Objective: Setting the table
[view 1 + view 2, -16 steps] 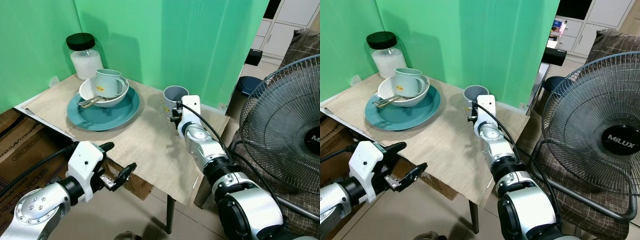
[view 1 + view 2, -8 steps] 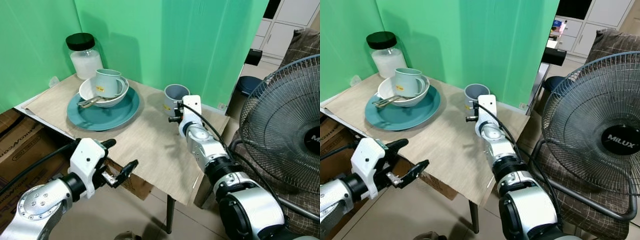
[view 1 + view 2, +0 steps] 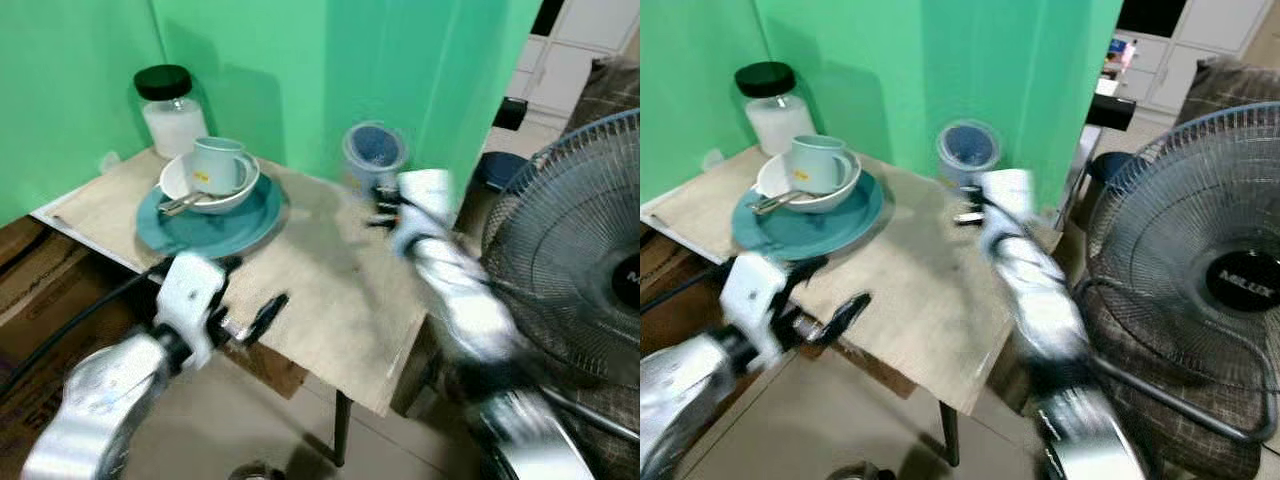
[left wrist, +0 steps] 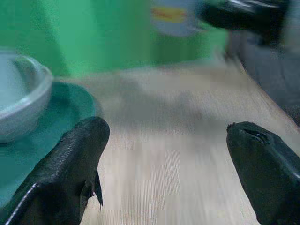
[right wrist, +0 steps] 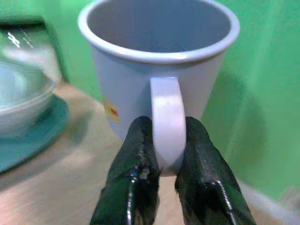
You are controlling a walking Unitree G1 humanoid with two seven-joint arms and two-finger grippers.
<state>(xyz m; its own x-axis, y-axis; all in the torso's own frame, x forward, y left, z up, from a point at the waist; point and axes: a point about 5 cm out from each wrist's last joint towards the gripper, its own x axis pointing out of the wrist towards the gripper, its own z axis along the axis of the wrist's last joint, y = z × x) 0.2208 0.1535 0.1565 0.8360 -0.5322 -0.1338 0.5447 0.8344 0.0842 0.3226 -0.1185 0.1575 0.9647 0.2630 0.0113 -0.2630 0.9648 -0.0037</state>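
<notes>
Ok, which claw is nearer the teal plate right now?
Left. The left claw hovers open at the table's front edge beside the round teal plate; the right claw holds the grey-blue mug farther off.

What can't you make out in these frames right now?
- Right arm: motion-blurred in both eye views.
- Blue mug: its underside, cut off in the wrist view by the right gripper pinching the handle.
- Utensils in the white bowl: too small to identify.

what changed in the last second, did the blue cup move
Yes. The right gripper, shut on the handle of the blue cup, has lifted it off the table and up toward the green wall. The left gripper, open, has come up over the table's near edge. The plate with its bowl and mug, and the jar, stayed put.
</notes>
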